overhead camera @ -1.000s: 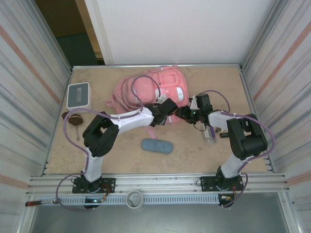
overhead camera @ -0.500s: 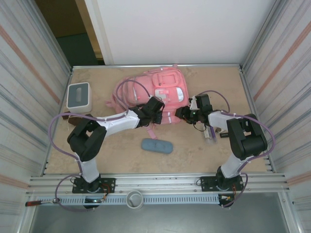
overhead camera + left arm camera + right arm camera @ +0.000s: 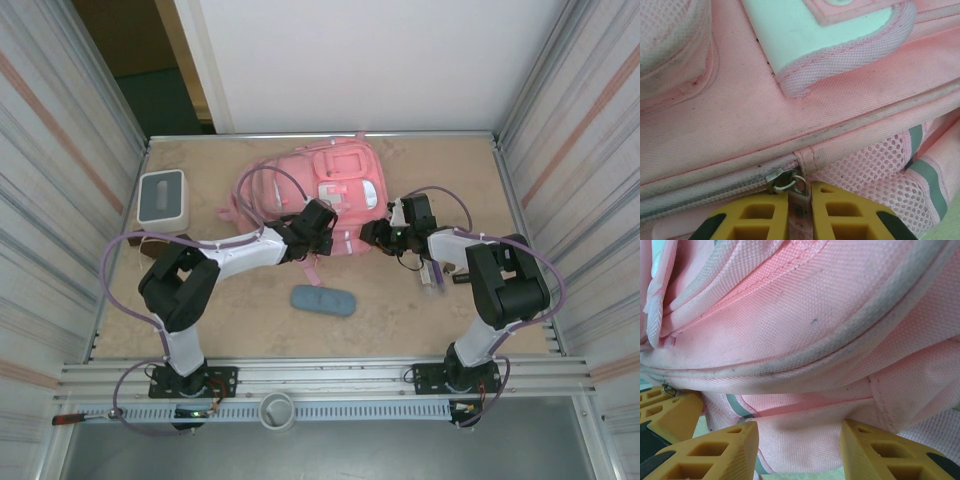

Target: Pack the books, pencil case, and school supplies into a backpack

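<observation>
Left gripper (image 3: 800,195) is pinched shut on the pink zipper pull (image 3: 799,216), with the metal slider (image 3: 785,181) just ahead of its fingertips on the backpack (image 3: 740,115). A second ago it sat closer to the right gripper (image 3: 799,429); it has since slid away along the bag. The right jaws stand apart with backpack fabric between them, and whether they press it is unclear. The pull's end is hidden between the pads. The pencil case (image 3: 323,301) lies nearer the robot than the left gripper, well apart.

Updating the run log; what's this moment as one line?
left claw: pinching zipper pull | right claw: part open at backpack edge | pencil case: on table, unpacked
</observation>
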Controlling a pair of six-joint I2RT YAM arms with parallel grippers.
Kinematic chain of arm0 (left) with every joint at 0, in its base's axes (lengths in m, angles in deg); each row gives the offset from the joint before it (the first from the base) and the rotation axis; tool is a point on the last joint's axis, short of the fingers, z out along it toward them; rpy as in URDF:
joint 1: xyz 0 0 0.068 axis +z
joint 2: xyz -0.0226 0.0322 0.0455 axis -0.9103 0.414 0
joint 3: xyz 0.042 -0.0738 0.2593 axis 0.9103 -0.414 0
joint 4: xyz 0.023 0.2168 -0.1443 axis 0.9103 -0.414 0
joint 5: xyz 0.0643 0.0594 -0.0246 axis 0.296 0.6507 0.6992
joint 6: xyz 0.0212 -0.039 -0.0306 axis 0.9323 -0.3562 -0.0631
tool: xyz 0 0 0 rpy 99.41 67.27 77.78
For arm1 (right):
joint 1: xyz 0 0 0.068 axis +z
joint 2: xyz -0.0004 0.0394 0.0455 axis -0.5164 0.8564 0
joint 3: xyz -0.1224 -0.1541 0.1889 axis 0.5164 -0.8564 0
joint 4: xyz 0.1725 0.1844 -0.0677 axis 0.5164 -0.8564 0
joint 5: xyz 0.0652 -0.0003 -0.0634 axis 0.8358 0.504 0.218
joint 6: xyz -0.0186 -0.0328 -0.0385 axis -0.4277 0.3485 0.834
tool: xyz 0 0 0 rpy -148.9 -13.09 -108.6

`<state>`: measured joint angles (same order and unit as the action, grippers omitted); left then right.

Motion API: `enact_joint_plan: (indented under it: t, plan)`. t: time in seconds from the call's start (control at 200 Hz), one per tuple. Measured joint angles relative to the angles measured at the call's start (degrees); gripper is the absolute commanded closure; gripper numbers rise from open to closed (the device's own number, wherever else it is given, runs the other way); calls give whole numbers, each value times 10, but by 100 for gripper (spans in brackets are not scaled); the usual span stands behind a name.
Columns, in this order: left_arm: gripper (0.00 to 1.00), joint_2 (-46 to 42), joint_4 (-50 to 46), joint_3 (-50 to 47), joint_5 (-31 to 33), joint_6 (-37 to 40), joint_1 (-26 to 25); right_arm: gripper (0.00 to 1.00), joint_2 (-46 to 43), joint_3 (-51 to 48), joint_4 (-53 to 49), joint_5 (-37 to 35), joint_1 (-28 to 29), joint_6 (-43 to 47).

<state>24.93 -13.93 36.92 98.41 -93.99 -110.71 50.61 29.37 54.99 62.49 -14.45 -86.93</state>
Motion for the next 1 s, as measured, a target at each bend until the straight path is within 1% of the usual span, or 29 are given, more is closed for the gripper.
enact_joint_plan:
  t: [0.13, 0.366, 0.521, 0.691, 0.997]
  plan:
    - [80, 3, -24, 11, 24, 0, -6, 55, 1, 0, 1, 2, 4, 0]
    - [80, 21, -78, 47, 77, 2, -25, 55, 1, 0, 1, 2, 4, 0]
    - [79, 23, -98, 56, 94, 3, -30, 55, 1, 0, 2, 2, 4, 0]
    - [73, 29, -123, 68, 112, 7, -37, 55, 1, 0, 2, 2, 4, 0]
    - [73, 55, -160, 99, 134, 18, -47, 55, 5, 0, 4, 2, 4, 0]
